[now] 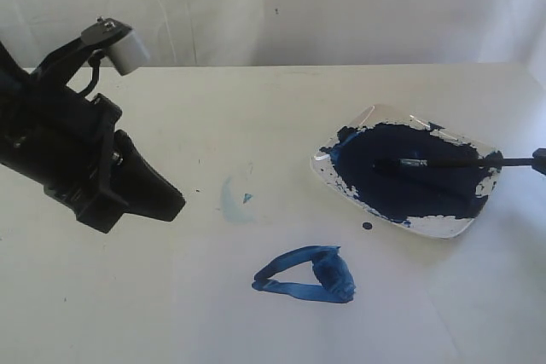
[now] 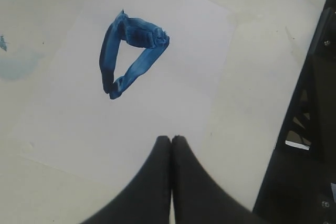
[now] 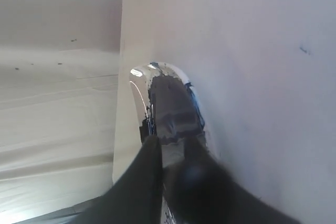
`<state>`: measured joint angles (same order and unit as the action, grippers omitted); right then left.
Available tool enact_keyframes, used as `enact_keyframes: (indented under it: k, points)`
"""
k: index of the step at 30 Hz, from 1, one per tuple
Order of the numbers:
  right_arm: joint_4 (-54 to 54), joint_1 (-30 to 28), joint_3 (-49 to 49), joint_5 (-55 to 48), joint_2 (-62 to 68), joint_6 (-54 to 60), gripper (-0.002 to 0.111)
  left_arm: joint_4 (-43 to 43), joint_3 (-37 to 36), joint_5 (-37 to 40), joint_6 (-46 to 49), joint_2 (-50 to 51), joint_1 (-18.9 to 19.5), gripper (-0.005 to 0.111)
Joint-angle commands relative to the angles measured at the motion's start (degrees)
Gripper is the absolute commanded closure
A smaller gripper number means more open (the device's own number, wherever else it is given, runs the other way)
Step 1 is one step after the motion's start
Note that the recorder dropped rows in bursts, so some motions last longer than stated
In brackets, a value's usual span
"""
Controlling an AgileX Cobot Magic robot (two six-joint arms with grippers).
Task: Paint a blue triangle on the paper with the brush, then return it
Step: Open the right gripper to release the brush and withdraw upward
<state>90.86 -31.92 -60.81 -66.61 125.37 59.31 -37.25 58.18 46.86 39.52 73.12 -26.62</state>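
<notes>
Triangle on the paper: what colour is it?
Dark blue triangle, streaky strokes; clearest in the left wrist view.

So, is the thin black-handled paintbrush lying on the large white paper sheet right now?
No, the black-handled paintbrush is held in the right gripper, its tip in the clear dish of dark-blue paint, off the white paper sheet.

a robot lab bench: black left pincer [image 1: 175,202] over a cream tabletop [image 1: 256,108], white cloth backdrop [image 1: 341,6] behind.
</notes>
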Motion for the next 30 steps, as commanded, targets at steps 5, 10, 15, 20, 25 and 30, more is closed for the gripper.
enact_keyframes:
  k: [5,10,15,20,25,30]
  points:
    - [-1.00,0.17,0.22,3.74,0.10,0.55,0.108,-1.05,-0.45,1.11,-0.31,-0.66,0.17,0.107]
    - [-1.00,0.17,0.22,4.09,0.10,0.55,0.107,-1.05,-0.45,1.11,-0.31,-0.66,0.17,0.107]
    - [-1.00,0.17,0.22,4.09,0.10,0.55,0.095,-1.05,-0.45,1.11,-0.31,-0.66,0.17,0.107]
    - [-1.00,0.17,0.22,4.09,0.10,0.55,0.082,-1.05,-0.45,1.11,-0.31,-0.66,0.17,0.107]
    - [-0.77,0.17,0.22,4.09,0.10,0.55,0.072,-1.03,-0.45,1.21,-0.31,-0.66,0.17,0.107]
    - [-0.77,0.17,0.22,3.87,0.10,0.55,0.068,-1.03,-0.45,1.21,-0.31,-0.66,0.17,0.107]
